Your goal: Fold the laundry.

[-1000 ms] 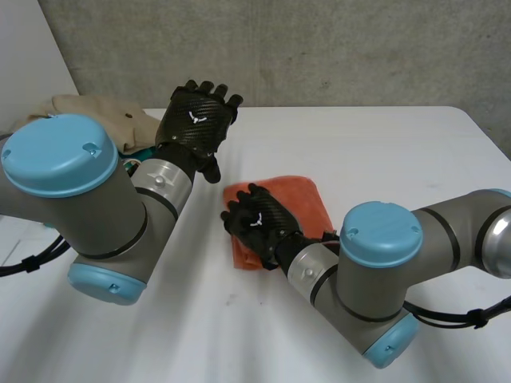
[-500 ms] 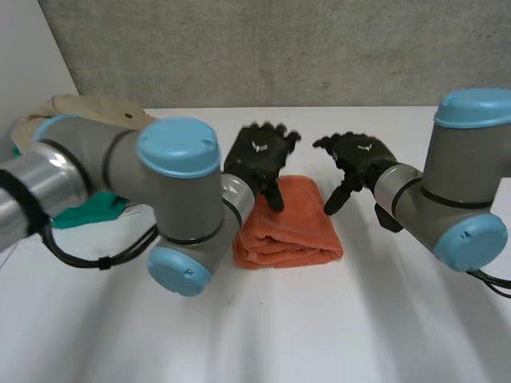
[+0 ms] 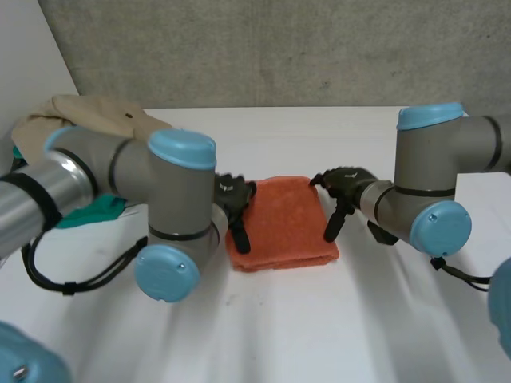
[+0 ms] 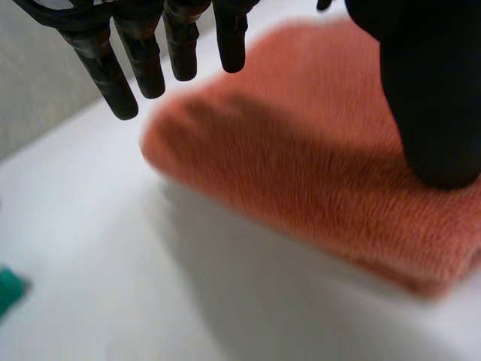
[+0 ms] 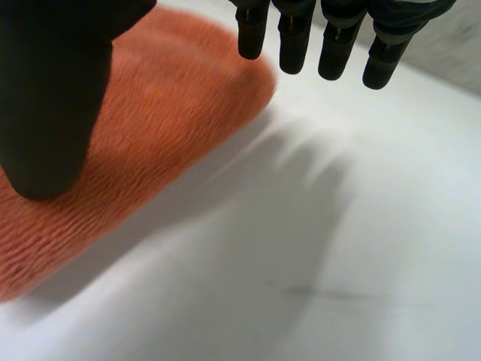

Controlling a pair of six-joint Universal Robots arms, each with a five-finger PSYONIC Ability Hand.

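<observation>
Right robot hand (image 5: 52, 98) was seen spread, fingers (image 5: 294, 37) were held straight above the rounded edge of a folded orange towel (image 5: 150, 128), thumb was placed over its top, towel was laid on a white desk (image 5: 338, 263)

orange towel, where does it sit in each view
Head view: orange towel lies folded on the table, between the left hand and the right hand.
Left wrist view: towel under the left hand's thumb.
Right wrist view: towel under the right hand's thumb.
Shared landmark: the white table.
</observation>
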